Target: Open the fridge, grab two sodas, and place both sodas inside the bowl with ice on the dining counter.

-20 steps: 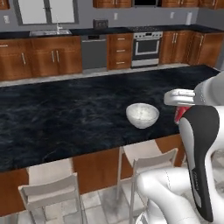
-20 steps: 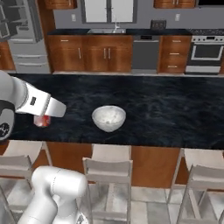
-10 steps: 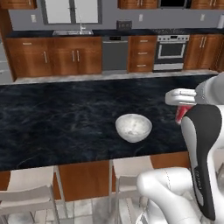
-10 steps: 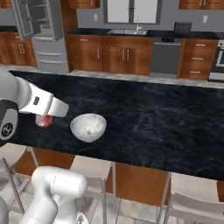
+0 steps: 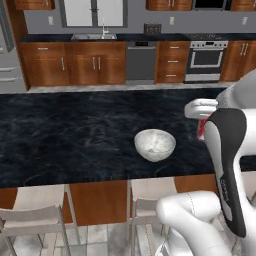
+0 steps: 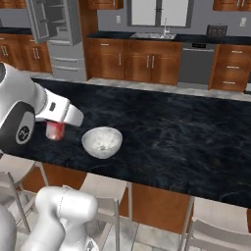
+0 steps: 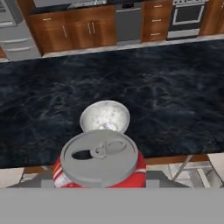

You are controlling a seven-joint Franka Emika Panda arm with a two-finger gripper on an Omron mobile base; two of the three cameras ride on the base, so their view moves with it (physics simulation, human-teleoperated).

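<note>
My gripper [image 6: 56,126] is shut on a red soda can [image 6: 55,131] with a silver top, held upright just above the dining counter [image 6: 186,132]. In the hand view the can [image 7: 99,165] sits close under the camera, its pull tab facing up. The round white bowl [image 7: 105,117] with whitish ice stands on the black marble just beyond the can. From the left base the can [image 5: 201,129] shows to the right of the bowl [image 5: 155,145]; from the right base it is left of the bowl [image 6: 102,142]. The grey fridge [image 6: 58,34] stands at the far back with an upper door open.
Pale stools [image 5: 34,212] [image 6: 105,193] line the near side of the dining counter [image 5: 70,135]. Behind it run wood cabinets, a sink [image 5: 94,36], a dishwasher [image 5: 140,62] and a stove [image 5: 206,59]. The marble stretches away bare to either side of the bowl.
The whole picture has shifted as the base drove and turned, bringing the fridge into view. The can stays in the gripper, and the bowl now lies nearer the gripper.
</note>
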